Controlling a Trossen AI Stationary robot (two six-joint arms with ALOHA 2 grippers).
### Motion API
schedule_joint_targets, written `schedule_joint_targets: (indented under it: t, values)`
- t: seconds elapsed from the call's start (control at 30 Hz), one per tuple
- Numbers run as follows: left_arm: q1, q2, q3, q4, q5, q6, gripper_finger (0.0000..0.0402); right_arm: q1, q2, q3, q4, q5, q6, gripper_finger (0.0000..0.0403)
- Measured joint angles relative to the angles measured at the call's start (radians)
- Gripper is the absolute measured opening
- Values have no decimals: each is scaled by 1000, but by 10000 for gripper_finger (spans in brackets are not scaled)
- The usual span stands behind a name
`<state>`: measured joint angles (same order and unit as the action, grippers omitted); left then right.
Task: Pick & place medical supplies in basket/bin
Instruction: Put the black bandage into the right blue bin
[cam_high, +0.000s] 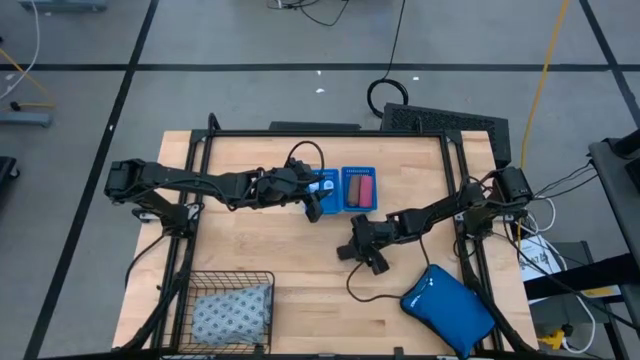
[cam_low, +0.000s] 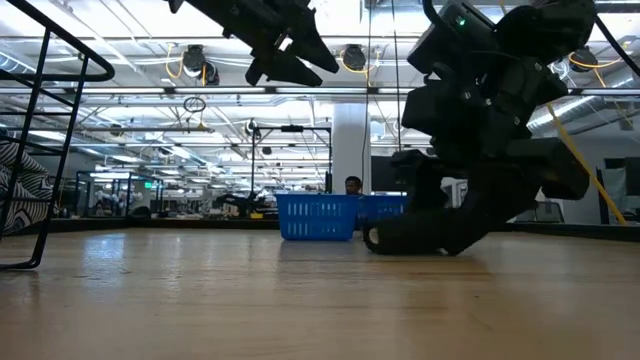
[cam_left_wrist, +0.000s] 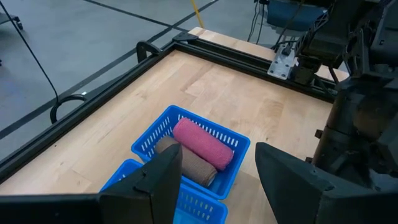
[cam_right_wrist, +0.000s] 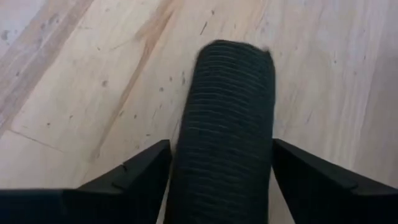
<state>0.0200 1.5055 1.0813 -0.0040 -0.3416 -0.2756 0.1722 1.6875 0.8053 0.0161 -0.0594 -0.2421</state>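
While the black wire-mesh basket (cam_high: 228, 300) at the table's near left corner already holds the grey-blue dotted soft pack (cam_high: 232, 312), the step in hand is the black roll (cam_right_wrist: 225, 130), which lies on the bare wooden table (cam_high: 270, 240) between the spread fingers of the right gripper (cam_high: 366, 252). That claw is down at the tabletop, straddling the roll but not yet pinching it. The next move, as I judge it, calls for closing on the roll, lifting it clear and carrying it to the blue tray (cam_high: 348, 189) just beyond.

The left gripper (cam_high: 312, 205) hovers above the tray with its fingers parted and nothing between them.

From above, the roll is partly hidden under the right gripper; the right wrist view shows it, ribbed and dark, lying lengthwise between the fingers. The left wrist view and the high view show the pink roll (cam_left_wrist: 203, 144) and the brown roll (cam_left_wrist: 188, 163) side by side, touching, in one tray compartment. The low view shows the right gripper resting at table level in front of the tray. I cannot make out any vials.
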Motion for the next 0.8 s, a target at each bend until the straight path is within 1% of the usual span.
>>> schedule_joint_targets:
  t: [0.07, 0.13, 0.4, 0.5, 0.6, 0.8]
  values:
    - [0, 0, 0, 0, 0, 0, 214, 0, 0, -3, 8, 2, -1, 266]
    - [0, 0, 0, -1, 0, 0, 214, 0, 0, -3, 11, 2, 18, 254]
    - [0, 0, 0, 7, 0, -1, 214, -1, -1, -4, 29, 2, 146, 168]
    - [0, 0, 0, 7, 1, -1, 214, -1, -5, -4, 47, 4, 185, 147]
    - [0, 0, 0, 7, 1, 5, 214, -1, -17, -4, 86, 5, 241, 141]
    - [0, 0, 0, 8, 2, 8, 214, -16, -64, -4, 182, 26, 391, 148]
